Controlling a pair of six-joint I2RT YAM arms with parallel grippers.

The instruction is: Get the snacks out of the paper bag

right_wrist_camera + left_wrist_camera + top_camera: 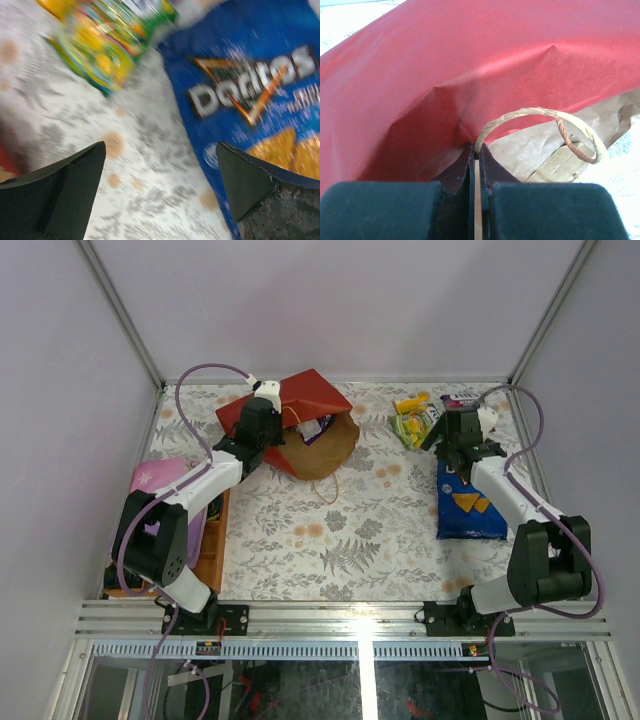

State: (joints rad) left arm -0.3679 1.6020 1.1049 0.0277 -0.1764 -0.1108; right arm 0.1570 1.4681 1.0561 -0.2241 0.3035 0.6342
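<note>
Top external view: at the front, both arms are fixed to the edge of the table (330, 540), which has a cloth with leaves and flowers on it. On the left side lies a flat pink thing with stars (150, 476). On the right lies a big blue chip bag (470, 508). In the right wrist view you can read "Doritos" on it in white letters, with orange chips drawn below. The right gripper (160, 145) hangs over the cloth just beside that bag. Its fingers are spread wide and hold nothing.

Farther back, the paper bag (325, 400) lies on its side, red outside and brown inside. A purple and white packet (315, 427) peeks out of its mouth. The left gripper (475, 150) is pinched tight on the bag's red edge, right where the cord handle (540, 112) starts.

Farthest back on the right lie a green and yellow packet (410, 428), a yellow packet (411, 404) and a purple packet (460, 398). Their words are too blurry to read.
</note>
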